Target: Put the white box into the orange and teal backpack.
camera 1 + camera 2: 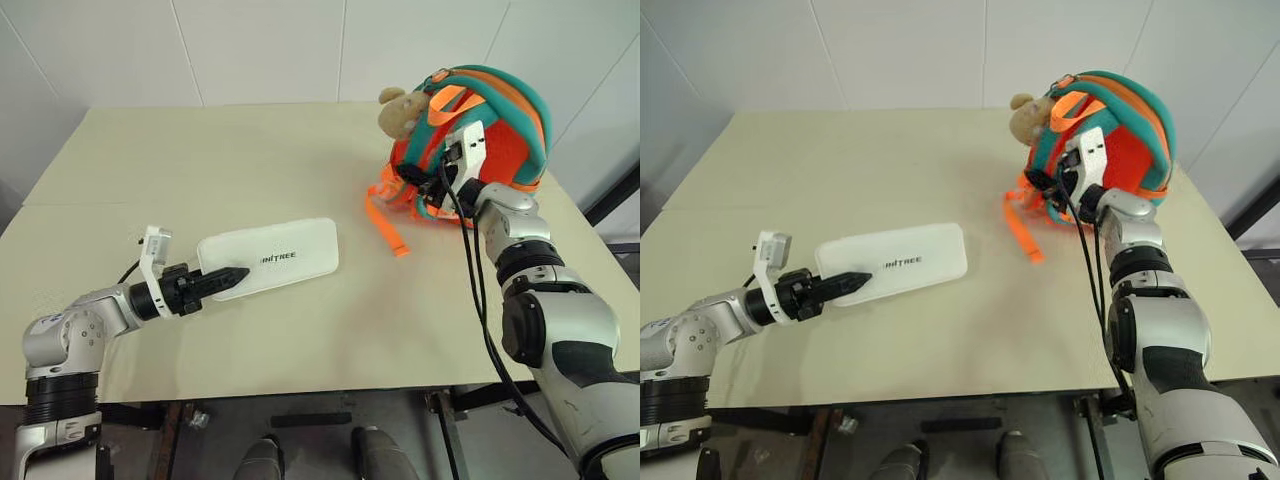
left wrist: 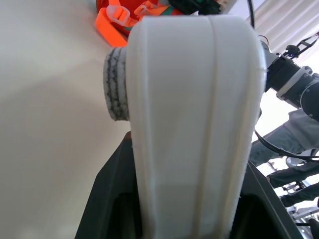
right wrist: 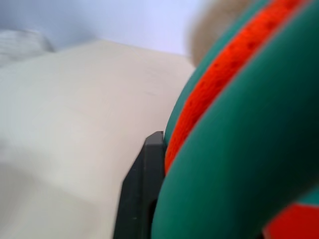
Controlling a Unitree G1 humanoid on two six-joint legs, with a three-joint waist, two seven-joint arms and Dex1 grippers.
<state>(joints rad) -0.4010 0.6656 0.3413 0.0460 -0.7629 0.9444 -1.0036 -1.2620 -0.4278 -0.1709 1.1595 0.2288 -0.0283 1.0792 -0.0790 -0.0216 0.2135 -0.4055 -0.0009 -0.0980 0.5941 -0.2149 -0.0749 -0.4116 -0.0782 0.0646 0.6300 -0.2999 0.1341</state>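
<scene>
The white box [image 1: 275, 255], flat with dark lettering on top, lies lengthwise over the table's near left part. My left gripper [image 1: 232, 277] is shut on its near end; the left wrist view has the box [image 2: 194, 124] clamped between the black fingers [image 2: 107, 199]. The orange and teal backpack [image 1: 500, 140] stands at the far right with its straps toward me. My right gripper [image 1: 425, 185] is pushed in among those straps. In the right wrist view a thick teal and orange strap [image 3: 239, 149] sits tight against one black finger [image 3: 142, 189], and the gripper is closing on it.
A beige plush toy [image 1: 400, 112] hangs at the backpack's top left. A loose orange webbing strap [image 1: 385, 225] trails onto the beige table [image 1: 200, 160] between box and backpack. White walls stand behind the table's far edge.
</scene>
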